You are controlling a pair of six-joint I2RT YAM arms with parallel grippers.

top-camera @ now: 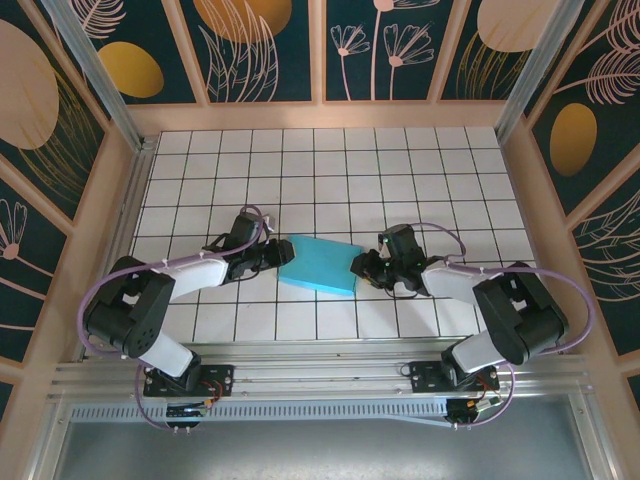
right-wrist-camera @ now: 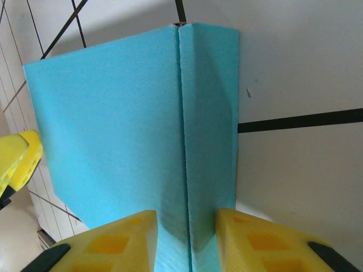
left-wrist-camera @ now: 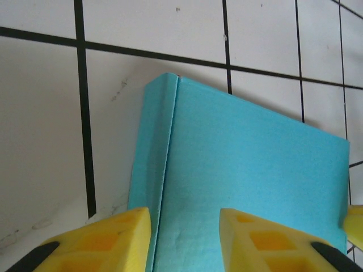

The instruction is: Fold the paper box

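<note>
The paper box [top-camera: 320,265] lay near the middle of the tiled tabletop [top-camera: 400,160], a little toward the near side, between the two arms. It showed as a flat teal rectangle, slightly askew to the tile lines. No white face showed and no flap stood loose, so most of the folding looked done. From above, the outline was clean and closed.

The left claw [top-camera: 283,255] sat at the box's left edge and the right claw [top-camera: 358,265] at its right edge, facing each other across it. In the left wrist view the left claw [left-wrist-camera: 184,215] had its yellow fingers part-way apart, astride the crease where a narrow side panel of the box [left-wrist-camera: 249,170] turned down. The right wrist view showed the same on the other side. There the right claw [right-wrist-camera: 186,215] was half-spread over the crease between the box's [right-wrist-camera: 113,130] broad face and its narrow edge panel. Whether either claw was pressing on the card or just hovering over it, I could not tell.

What was left appeared small. The two end panels probably needed squeezing so the creases would hold, and then the claws would need to let go and back off. Each side panel looked tucked in rather than splayed, which suggested a finishing pinch, not a fresh fold.
</note>
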